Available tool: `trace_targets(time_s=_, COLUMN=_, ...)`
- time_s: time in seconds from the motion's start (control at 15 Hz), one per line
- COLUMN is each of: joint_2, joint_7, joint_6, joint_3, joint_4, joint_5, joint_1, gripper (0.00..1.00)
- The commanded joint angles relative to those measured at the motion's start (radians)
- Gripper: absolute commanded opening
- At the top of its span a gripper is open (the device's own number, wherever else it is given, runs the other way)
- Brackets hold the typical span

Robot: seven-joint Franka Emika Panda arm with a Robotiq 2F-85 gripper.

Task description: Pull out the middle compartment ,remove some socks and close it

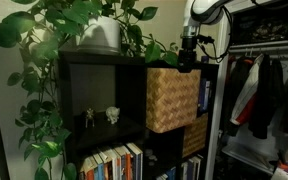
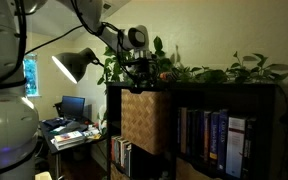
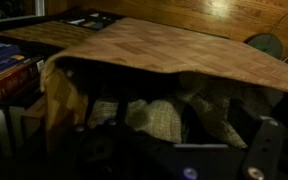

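Now, just below your released pincer sits the cube-shaped tan woven-wicker basket, rumpled pale cloth inside

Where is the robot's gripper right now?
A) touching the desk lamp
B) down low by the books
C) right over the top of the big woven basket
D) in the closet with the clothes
C: in an exterior view the gripper is at the top edge of the tan woven basket, which sticks out of the black shelf, well above the books.
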Motion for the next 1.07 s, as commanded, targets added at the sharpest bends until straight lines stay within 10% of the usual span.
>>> trace_targets(time_s=0.0, joint_2=0.007, joint_7=-0.039, joint_6=0.1, joint_3=-0.016, joint_4=-0.066, joint_5=0.044, joint_1=-0.004, gripper=1.0)
trace_targets(time_s=0.67, joint_2=0.036, joint_7=-0.081, joint_6=0.322, joint_3=-0.026, joint_4=-0.204, joint_5=0.036, joint_1=-0.01, gripper=1.0)
trace_targets(time_s=0.73, joint_2=0.038, joint_7=-0.088, joint_6=0.331, joint_3=-0.026, joint_4=-0.211, joint_5=0.037, joint_1=-0.011, gripper=0.75)
trace_targets(time_s=1.0, joint_2=0.034, joint_7=-0.102, joint_6=0.34, joint_3=-0.028, joint_4=-0.223, joint_5=0.045, joint_1=-0.01, gripper=0.54)
